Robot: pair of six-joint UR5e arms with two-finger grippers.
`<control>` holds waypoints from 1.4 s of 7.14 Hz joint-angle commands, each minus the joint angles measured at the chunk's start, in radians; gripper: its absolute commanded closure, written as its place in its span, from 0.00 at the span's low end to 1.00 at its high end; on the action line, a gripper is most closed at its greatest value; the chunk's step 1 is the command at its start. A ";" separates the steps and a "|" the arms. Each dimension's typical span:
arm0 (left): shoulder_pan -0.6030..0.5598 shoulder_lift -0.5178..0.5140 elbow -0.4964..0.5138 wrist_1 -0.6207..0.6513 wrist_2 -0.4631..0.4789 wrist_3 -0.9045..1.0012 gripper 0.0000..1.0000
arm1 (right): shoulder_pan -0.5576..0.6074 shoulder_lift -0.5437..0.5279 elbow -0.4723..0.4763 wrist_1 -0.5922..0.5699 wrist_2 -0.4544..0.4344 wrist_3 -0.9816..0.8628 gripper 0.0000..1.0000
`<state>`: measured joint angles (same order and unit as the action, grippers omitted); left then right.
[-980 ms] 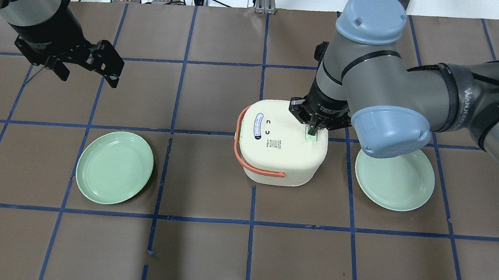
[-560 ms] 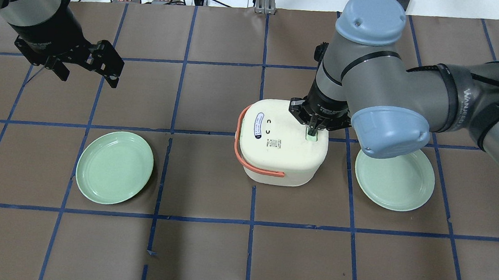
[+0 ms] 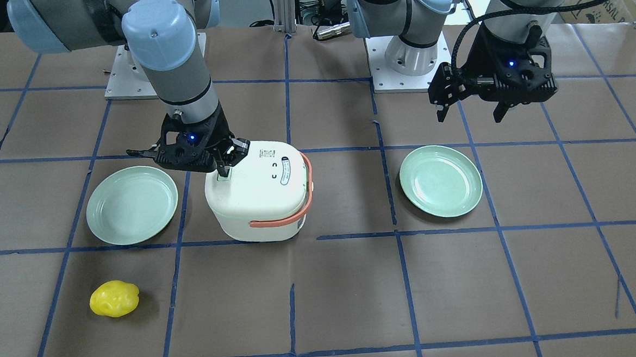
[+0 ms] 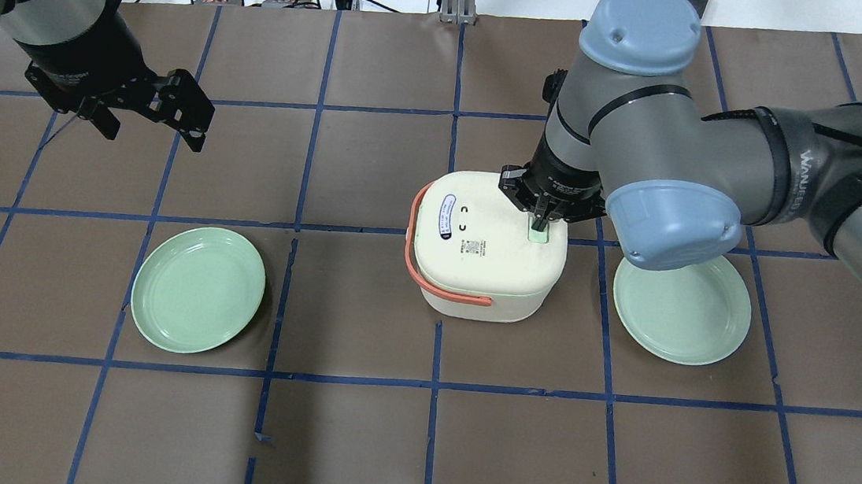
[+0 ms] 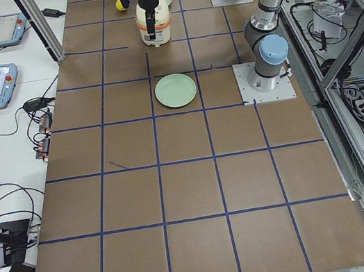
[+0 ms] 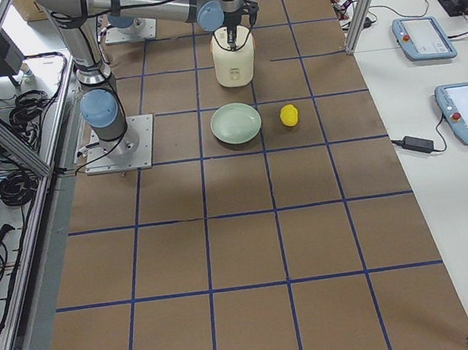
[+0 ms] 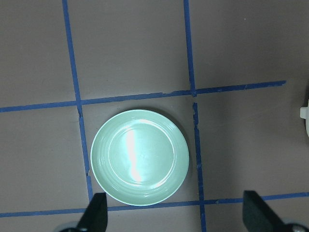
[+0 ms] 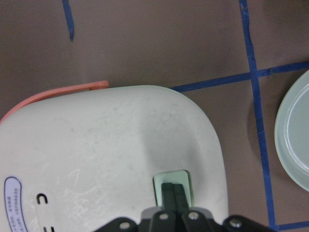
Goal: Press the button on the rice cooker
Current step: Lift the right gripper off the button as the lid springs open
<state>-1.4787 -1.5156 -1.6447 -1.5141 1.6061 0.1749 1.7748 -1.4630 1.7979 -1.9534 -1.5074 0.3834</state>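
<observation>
A cream rice cooker (image 4: 487, 255) with an orange handle (image 4: 427, 281) stands mid-table; it also shows in the front view (image 3: 256, 198). Its pale green button (image 4: 538, 235) sits at the lid's right edge. My right gripper (image 4: 540, 222) is shut, fingertips together and down on the button, as the right wrist view (image 8: 173, 191) shows on the button (image 8: 187, 182). My left gripper (image 4: 150, 124) is open and empty, held high above the table at the far left, with its fingers (image 7: 96, 215) over a green plate (image 7: 140, 157).
One green plate (image 4: 199, 288) lies left of the cooker, another (image 4: 682, 307) right of it under my right arm. A yellow lemon-like object (image 3: 114, 298) lies near the operators' side. Blue tape lines grid the brown table.
The rice cooker has not moved. My right gripper stays shut on the button. The left arm has not moved.
</observation>
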 commanded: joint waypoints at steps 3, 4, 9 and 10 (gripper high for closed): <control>0.000 0.000 -0.001 0.000 0.000 0.000 0.00 | -0.008 -0.007 -0.073 0.062 -0.004 -0.021 0.81; 0.000 -0.002 -0.001 0.000 0.000 0.000 0.00 | -0.011 0.000 -0.121 0.108 -0.005 -0.021 0.77; 0.002 0.000 -0.001 0.000 0.000 0.000 0.00 | -0.158 -0.020 -0.336 0.385 -0.051 -0.174 0.54; 0.000 0.000 0.000 0.000 0.000 0.000 0.00 | -0.193 -0.036 -0.362 0.451 -0.060 -0.220 0.53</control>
<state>-1.4778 -1.5162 -1.6457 -1.5141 1.6061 0.1749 1.6288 -1.4811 1.4684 -1.5671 -1.5594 0.2235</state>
